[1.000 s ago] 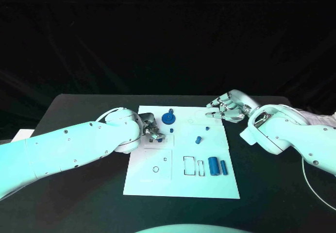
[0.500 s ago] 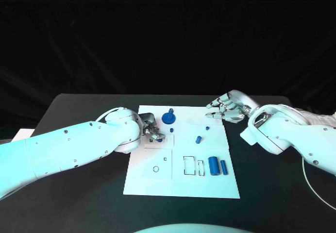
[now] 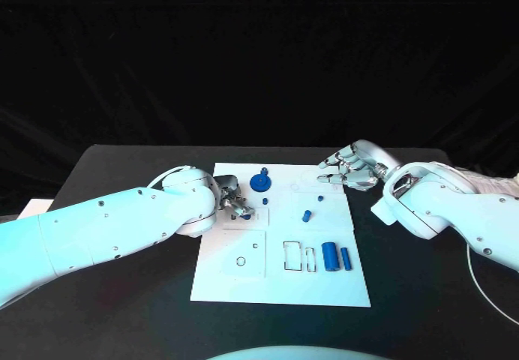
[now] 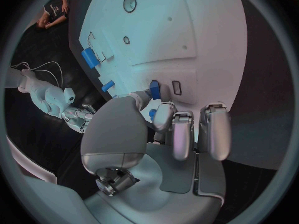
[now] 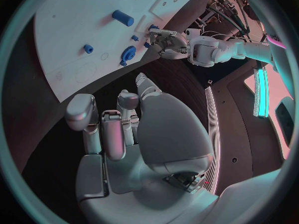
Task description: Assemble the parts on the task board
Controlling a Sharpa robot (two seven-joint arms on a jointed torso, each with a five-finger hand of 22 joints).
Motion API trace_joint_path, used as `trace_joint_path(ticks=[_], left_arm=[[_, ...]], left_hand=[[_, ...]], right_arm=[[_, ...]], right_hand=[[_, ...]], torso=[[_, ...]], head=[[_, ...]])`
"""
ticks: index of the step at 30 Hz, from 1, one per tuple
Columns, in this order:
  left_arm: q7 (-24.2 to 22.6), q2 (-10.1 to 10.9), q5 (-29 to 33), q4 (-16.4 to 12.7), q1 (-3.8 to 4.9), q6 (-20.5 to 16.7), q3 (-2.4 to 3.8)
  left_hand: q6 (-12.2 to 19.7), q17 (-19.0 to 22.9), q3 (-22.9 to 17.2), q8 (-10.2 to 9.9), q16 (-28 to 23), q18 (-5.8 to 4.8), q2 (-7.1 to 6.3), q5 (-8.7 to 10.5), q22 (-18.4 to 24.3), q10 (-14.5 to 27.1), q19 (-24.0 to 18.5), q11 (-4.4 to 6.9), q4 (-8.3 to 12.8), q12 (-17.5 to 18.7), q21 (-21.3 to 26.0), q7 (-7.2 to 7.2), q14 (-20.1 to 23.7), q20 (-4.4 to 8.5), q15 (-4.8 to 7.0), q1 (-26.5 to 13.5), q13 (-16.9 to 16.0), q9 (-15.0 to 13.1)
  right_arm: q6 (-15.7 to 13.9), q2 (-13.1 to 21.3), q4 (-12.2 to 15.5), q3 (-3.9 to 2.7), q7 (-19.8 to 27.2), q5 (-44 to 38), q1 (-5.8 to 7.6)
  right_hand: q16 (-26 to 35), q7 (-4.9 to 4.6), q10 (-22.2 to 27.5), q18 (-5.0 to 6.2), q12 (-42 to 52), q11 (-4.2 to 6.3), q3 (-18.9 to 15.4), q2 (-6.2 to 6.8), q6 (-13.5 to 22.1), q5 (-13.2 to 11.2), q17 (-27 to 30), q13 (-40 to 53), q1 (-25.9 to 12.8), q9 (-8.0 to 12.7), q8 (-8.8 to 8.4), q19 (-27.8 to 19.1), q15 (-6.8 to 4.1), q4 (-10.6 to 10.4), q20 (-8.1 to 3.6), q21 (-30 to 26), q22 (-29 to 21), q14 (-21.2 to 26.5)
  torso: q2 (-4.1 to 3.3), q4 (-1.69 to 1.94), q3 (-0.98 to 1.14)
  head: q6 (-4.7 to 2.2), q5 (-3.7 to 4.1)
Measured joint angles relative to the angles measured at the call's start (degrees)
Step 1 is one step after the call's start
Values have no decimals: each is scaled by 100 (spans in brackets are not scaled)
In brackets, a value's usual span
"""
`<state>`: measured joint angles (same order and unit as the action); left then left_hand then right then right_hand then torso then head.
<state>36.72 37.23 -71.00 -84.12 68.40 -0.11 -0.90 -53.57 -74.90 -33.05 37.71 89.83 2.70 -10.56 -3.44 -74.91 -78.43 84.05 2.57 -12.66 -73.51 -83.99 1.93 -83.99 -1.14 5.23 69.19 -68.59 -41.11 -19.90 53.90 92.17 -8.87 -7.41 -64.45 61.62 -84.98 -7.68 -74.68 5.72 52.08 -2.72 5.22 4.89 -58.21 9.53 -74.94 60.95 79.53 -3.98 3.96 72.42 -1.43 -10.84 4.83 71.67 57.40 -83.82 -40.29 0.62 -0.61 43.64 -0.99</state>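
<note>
- Task board (image 3: 279, 281): left hand (image 3: 235, 203) pinches a small blue part (image 4: 155, 89) at its nine o'clock edge — seating step, I judge.
- Right hand (image 3: 348, 170) hovers empty, fingers apart, at two o'clock.
- Next: open the left hand to release the part.

Dim black backdrop, bright light from above on white arms; wrist views bend edges; no blur.

A robotics laboratory or test stage is indicated by the setting: a black table (image 3: 130, 225) is backed by a black curtain (image 3: 259, 67) that closes off the far side of the head view, and a white task board (image 3: 283, 285) marked with outlined slots is laid at the table's centre. In the right wrist view, metal rigging (image 5: 227, 5) and a glowing light strip (image 5: 259, 92) are seen at the room's edge.
</note>
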Motion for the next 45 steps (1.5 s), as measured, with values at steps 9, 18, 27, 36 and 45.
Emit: trace_joint_path(ticks=[9,18,27,36,45], left_arm=[[15,-62,4,110,1,49,-1],[32,-116,2,186,8,126,4],[52,-144,-3,232,12,152,7],[55,-164,-7,268,14,153,8],[55,-163,-11,272,12,149,8]], left_hand=[[-202,-4,427,47,0,0,48,-2,0,-41,0,42,-8,-71,0,-135,11,0,30,-353,-86,-108],[-243,-4,849,87,0,0,98,-5,0,-57,-1,57,-164,-103,0,-174,-9,43,51,-400,-134,-149],[-265,-3,1156,66,0,0,144,-5,0,-65,-1,65,-313,-128,0,-156,-9,43,50,-444,-160,-190],[-293,-3,1580,101,0,0,250,-5,0,-81,-1,81,-401,-127,0,-165,-5,43,53,-722,-158,-261],[-314,-2,2312,134,0,0,357,-5,0,-102,0,102,-409,-127,-1,-185,-8,84,91,-1040,-160,-331]], right_arm=[[2,3,3,1,3,6,-2],[2,3,4,1,7,19,-2],[2,2,-3,2,13,44,-3],[1,0,-9,4,22,88,-3],[1,0,-19,7,32,142,-7]], right_hand=[[0,0,0,0,0,0,0,0,0,23,1,0,0,0,0,0,0,0,0,0,0,0],[32,0,0,0,0,0,-16,1,0,23,1,-6,1,0,0,0,0,-16,0,-24,-15,0],[32,0,0,0,-4,-1,-16,1,0,23,2,-7,1,0,0,0,0,-16,0,-28,-45,0],[124,0,41,-1,-80,-1,-129,-11,0,44,2,-67,-137,0,0,-72,0,-128,10,-124,-142,0],[165,0,76,0,-111,-8,-206,-28,0,66,2,-116,-180,0,0,-92,0,-205,-11,-160,-235,0]], torso=[[-1,-2,7],[-1,-5,8],[-1,-7,7],[-3,-3,4],[-3,-3,-1]], head=[[9,-10],[15,-5],[20,3],[12,9],[7,11]])
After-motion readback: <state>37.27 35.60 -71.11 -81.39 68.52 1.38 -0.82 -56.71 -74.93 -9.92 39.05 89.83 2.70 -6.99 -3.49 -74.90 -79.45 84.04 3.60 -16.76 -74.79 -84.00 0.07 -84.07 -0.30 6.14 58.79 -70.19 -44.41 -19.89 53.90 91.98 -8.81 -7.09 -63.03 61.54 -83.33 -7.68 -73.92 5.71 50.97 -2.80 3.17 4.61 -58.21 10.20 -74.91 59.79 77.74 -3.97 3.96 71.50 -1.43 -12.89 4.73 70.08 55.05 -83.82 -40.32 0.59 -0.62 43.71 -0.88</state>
